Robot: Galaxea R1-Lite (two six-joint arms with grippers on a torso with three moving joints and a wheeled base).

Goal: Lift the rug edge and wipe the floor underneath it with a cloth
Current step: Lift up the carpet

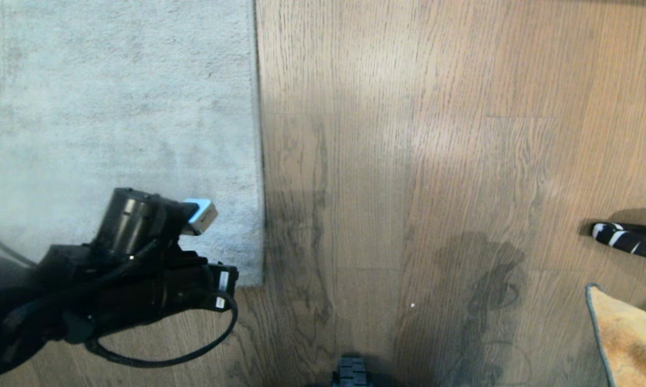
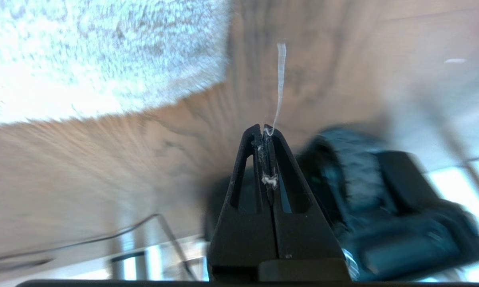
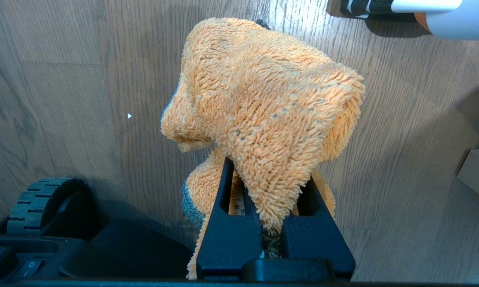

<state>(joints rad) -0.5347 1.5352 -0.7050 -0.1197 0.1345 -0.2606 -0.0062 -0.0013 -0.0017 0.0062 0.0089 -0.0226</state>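
Note:
The pale grey rug lies flat at the left, and its rug edge runs straight down to a square corner. The brown wood floor fills the rest of the head view. My left arm hangs over that corner, hiding its fingers there. In the left wrist view the left gripper is shut, with only white fluff and a thread caught between its fingers, above the floor beside the rug. The right gripper is shut on the fuzzy orange cloth, which shows at the lower right.
A black-and-white striped object lies on the floor at the right edge; it shows with a white tube in the right wrist view. My base's wheels stand close by. A brown box corner shows at one side.

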